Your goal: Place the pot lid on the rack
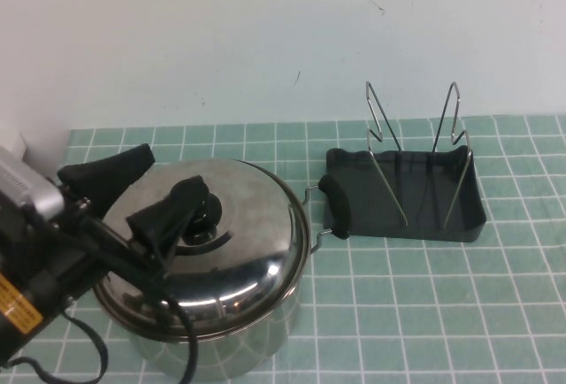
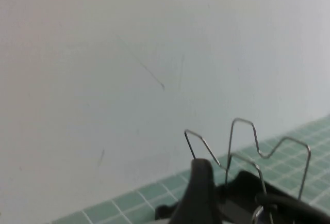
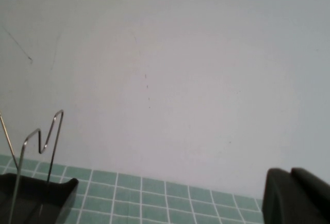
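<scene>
The pot lid (image 1: 239, 242), domed shiny steel with a black knob (image 1: 210, 216), sits on the steel pot (image 1: 221, 349) at the front left. My left gripper (image 1: 168, 176) is open just above the lid, its nearer finger (image 1: 168, 216) right beside the knob and its other finger (image 1: 110, 176) over the lid's far-left edge. One left finger (image 2: 201, 193) shows in the left wrist view. The rack (image 1: 478, 211), a dark grey tray with two wire loops (image 1: 380, 127), stands to the right of the pot and is empty. It also shows in the left wrist view (image 2: 247, 182). My right gripper (image 3: 290, 177) appears shut, out of the high view.
The pot's black right handle (image 1: 339, 207) reaches to the rack's left edge. A white wall (image 1: 265, 39) runs close behind the rack. The green tiled table (image 1: 442, 313) extends in front of the rack and to the pot's right.
</scene>
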